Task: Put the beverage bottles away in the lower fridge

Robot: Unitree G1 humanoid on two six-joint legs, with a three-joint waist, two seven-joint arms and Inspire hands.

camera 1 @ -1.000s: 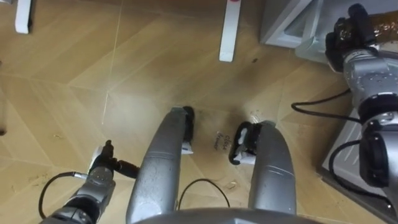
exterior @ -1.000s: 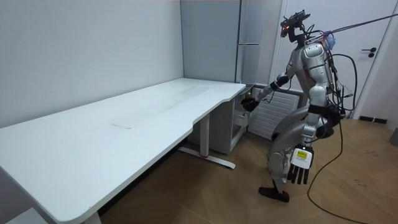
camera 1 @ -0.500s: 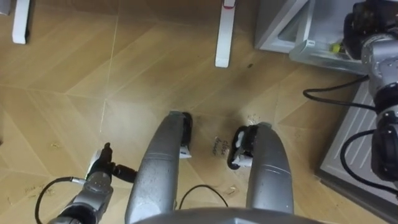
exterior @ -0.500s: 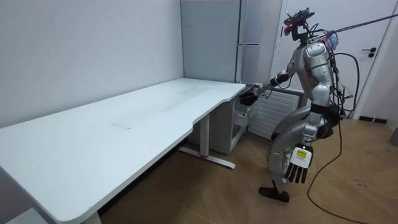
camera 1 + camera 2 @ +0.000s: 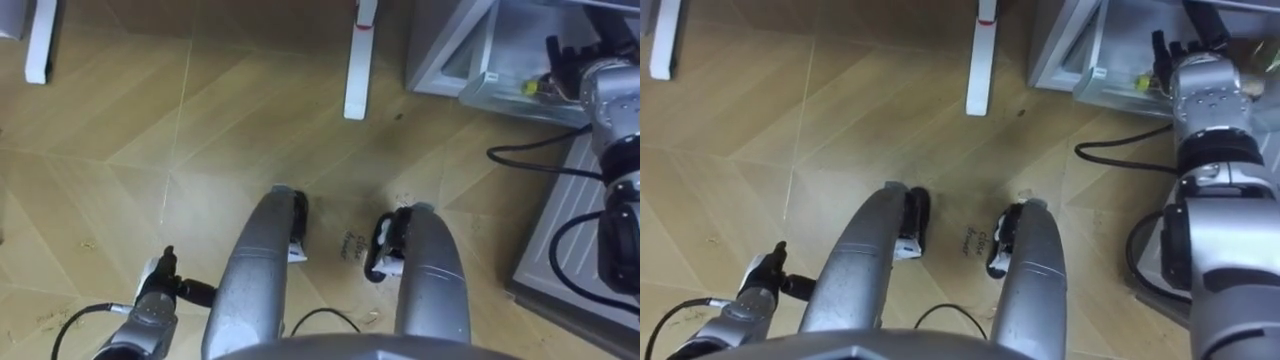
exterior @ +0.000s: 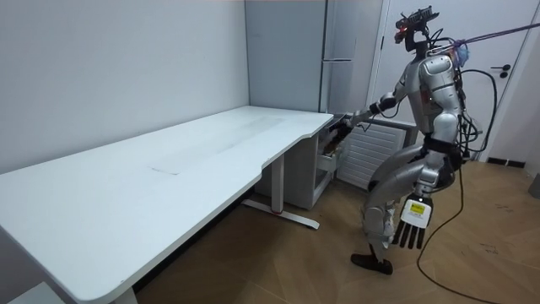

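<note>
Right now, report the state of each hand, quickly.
Left hand: open, hanging at the robot's side, holding nothing.
Right hand: inside the open pale-grey lower fridge drawer; fingers open.

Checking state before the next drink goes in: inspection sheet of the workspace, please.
surface: wood floor; white desk beside the robot.
job's things: lower fridge open; small yellow-green item inside, too small to identify.
clutter: nothing seen.
hands: right hand reaches into the lower fridge; left hand hangs open by the leg.
cables: only the robot's own.
surroundings: white door at the room view's right.
</note>
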